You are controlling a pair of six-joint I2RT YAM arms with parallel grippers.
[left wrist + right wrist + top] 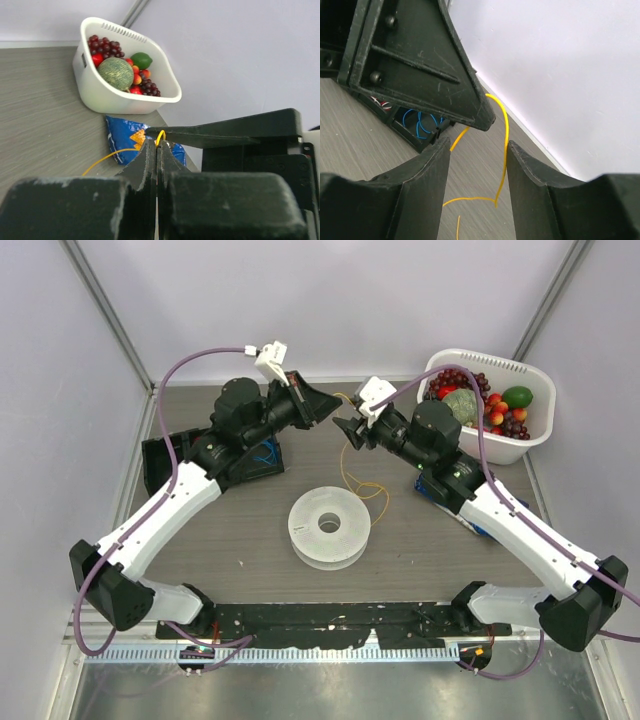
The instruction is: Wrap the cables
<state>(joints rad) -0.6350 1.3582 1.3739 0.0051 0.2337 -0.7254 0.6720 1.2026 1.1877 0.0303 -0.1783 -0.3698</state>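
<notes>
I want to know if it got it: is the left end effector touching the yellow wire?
Touching. The left wrist view shows the left end effector shut, with the wire pinched between its tips.

Cable: yellow-orange. Spool, ctr: translucent white. Basket, 2 o'clock: white; fruit red, purple, green. Surface: grey wood-grain. Left tool & right tool: black. Pkt: blue w/ orange.
</notes>
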